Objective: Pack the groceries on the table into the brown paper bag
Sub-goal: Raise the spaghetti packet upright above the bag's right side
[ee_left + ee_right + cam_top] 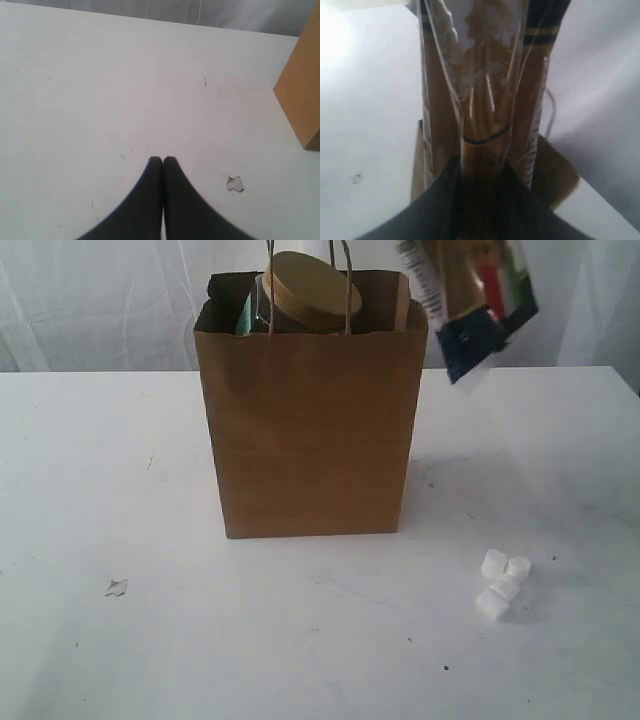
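While the brown paper bag (310, 430) stands upright on the white table (100, 490), the right gripper (480, 167) holds a spaghetti packet (470, 300) in the air, above the bag's rim and just off its right side in the exterior view. Its two dark jaws are clamped on one end of the clear packet, with the pasta strands showing between them. The packet hangs tilted and does not touch the bag.

A tan-lidded jar (310, 290) is already inside the bag, its lid leaning and poking above the rim between the paper handles.

A small cluster of white marshmallows (503, 583) lies on the table in front of the bag and to its right, well apart from it. A tiny pale scrap (116, 588) lies in front of the bag and to its left.

The left gripper (162, 160) hangs over bare table left of the bag, near the scrap, its jaws pressed together and holding nothing.

The step in hand looks like loading the spaghetti. Packing seems well along, with the marshmallows not yet in. Next, the packet probably needs to move sideways over the bag's mouth and be lowered beside the jar. It should clear the handles before the jaws let go.
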Robot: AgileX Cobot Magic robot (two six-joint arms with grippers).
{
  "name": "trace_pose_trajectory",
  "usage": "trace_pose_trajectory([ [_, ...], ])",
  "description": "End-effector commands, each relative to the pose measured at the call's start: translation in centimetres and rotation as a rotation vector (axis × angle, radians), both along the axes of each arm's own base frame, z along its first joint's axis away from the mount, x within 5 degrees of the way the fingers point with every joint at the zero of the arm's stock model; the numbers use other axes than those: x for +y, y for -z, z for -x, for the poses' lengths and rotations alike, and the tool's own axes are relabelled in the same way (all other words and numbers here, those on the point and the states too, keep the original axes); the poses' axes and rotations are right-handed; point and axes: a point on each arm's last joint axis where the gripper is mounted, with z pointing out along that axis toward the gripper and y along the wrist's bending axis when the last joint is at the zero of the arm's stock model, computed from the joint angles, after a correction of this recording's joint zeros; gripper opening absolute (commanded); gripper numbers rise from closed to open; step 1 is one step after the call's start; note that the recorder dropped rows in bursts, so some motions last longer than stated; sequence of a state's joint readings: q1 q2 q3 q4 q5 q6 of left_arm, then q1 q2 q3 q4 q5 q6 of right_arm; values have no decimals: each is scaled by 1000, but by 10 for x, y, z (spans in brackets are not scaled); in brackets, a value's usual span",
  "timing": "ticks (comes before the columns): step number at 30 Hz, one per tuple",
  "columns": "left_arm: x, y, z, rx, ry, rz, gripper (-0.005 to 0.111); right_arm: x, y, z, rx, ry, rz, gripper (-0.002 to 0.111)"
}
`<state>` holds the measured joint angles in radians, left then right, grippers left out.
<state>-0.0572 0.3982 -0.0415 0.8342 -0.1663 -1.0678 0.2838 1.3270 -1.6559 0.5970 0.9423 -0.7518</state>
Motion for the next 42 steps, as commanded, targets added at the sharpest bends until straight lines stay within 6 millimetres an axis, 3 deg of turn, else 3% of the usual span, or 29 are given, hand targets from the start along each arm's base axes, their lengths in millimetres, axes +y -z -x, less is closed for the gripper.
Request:
trace_pose_trajectory([
  [1,0,1,1,-1,5,-6,0,-26,-27,-3,-161,122,-76,0],
  [6,0,1,1,-1,5,-6,0,-45,-29,-16,-220,216,-61,0],
  [12,0,1,1,-1,5,-6,0,-57,-18,-59,-304,246,-122,0],
  [18,0,1,1,-1,5,-6,0,-62,13,-119,-355,142,-308,0],
  [23,0,1,1,-1,5,-6,0,-70,39,-147,-361,13,-430,0],
  [26,0,1,1,-1,5,-6,0,-67,61,-162,-351,-55,-402,0],
  [30,0,1,1,-1,5,-6,0,-63,73,-172,-325,-137,-417,0],
  [37,0,1,1,-1,5,-6,0,-60,74,-176,-357,-226,-410,0],
  [42,0,1,1,-1,5,-6,0,-79,76,-193,-393,-134,-381,0],
])
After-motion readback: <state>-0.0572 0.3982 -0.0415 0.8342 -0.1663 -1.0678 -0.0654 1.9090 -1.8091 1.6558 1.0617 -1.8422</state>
